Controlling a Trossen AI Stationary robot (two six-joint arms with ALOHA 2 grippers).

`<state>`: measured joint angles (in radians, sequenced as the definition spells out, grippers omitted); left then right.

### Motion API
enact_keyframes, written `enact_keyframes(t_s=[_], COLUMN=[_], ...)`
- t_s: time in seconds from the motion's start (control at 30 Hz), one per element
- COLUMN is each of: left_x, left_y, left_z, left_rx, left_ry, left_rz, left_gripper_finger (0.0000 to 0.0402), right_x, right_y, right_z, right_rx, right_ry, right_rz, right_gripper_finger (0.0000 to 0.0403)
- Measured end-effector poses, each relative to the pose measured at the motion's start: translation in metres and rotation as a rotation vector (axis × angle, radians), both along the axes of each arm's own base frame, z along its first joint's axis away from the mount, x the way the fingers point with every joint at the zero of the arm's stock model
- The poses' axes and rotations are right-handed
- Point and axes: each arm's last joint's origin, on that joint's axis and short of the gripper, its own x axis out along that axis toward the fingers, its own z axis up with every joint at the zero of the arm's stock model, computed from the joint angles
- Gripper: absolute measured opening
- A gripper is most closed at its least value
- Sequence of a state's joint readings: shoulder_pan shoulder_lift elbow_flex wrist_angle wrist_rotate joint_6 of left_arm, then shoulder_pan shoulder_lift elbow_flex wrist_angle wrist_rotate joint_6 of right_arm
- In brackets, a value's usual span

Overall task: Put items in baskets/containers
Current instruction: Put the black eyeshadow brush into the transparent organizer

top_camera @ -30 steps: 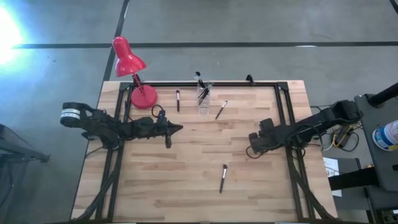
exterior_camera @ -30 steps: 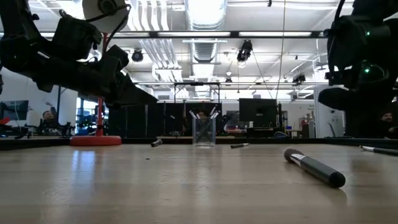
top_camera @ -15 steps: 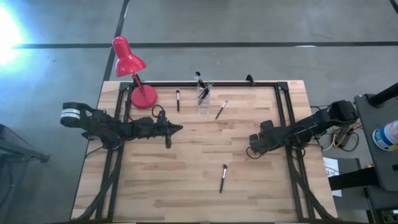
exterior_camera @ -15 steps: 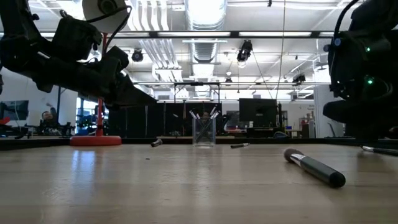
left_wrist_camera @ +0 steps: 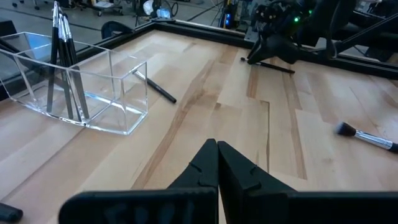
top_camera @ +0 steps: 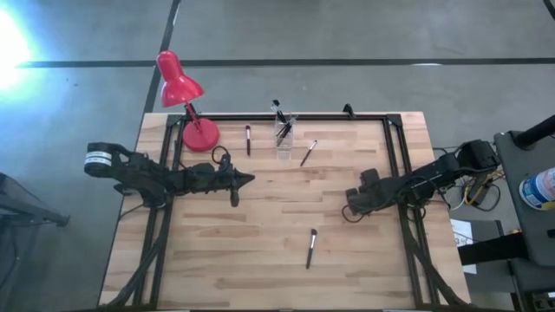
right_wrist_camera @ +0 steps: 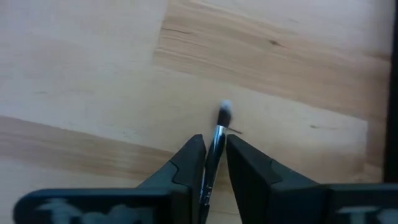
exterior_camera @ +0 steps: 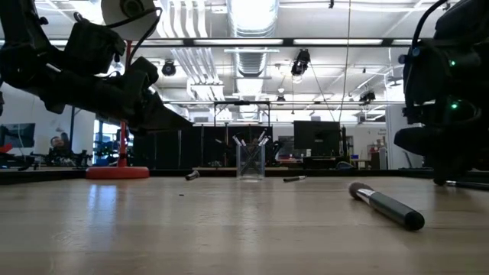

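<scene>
Right gripper is down at the table, fingers narrowly straddling a thin brush; grip looks loose, maybe not clamped. It could slip or roll out on lifting. Left gripper is shut and empty near the clear holder.

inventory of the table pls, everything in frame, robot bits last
clear holder: 1, transparent, far edge of the table near the middle
brushes in holder: several, dark handles, standing up; exact count unclear
loose brushes on table: 3 lying clear: one beside the lamp base, one just right of the holder, one near the front
brush at right gripper: 1, dark handle, pale tip, lying between the fingers
lamp: 1, red, far-left corner
table: 1, light wood, black frame
left gripper: shut, raised over the table's left half, holding nothing
right gripper: low over the table's right side, fingers astride that brush
</scene>
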<state>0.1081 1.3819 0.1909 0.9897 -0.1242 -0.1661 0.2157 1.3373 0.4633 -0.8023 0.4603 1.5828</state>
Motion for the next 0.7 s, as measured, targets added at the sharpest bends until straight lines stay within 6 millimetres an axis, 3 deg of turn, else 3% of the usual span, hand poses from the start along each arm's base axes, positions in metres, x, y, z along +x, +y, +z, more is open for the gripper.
enact_keyframes(t_s=[0.23,0.47,0.7], left_x=[0.000,0.000,-0.001], left_y=[0.000,0.000,0.000], left_z=[0.000,0.000,0.001], left_rx=[-0.009,-0.016,0.018], left_ry=[-0.003,-0.006,-0.025], left_rz=[0.002,0.004,-0.001], left_gripper_finger=[0.0000,0.0000,0.0000], right_x=[0.010,0.023,0.042], right_y=[0.000,-0.003,-0.002], right_z=[0.001,0.003,0.024], right_rx=[-0.004,-0.008,-0.136], right_ry=[-0.037,-0.081,-0.273], right_rz=[0.115,0.279,0.489], right_gripper_finger=[0.0034,0.0028,0.0027])
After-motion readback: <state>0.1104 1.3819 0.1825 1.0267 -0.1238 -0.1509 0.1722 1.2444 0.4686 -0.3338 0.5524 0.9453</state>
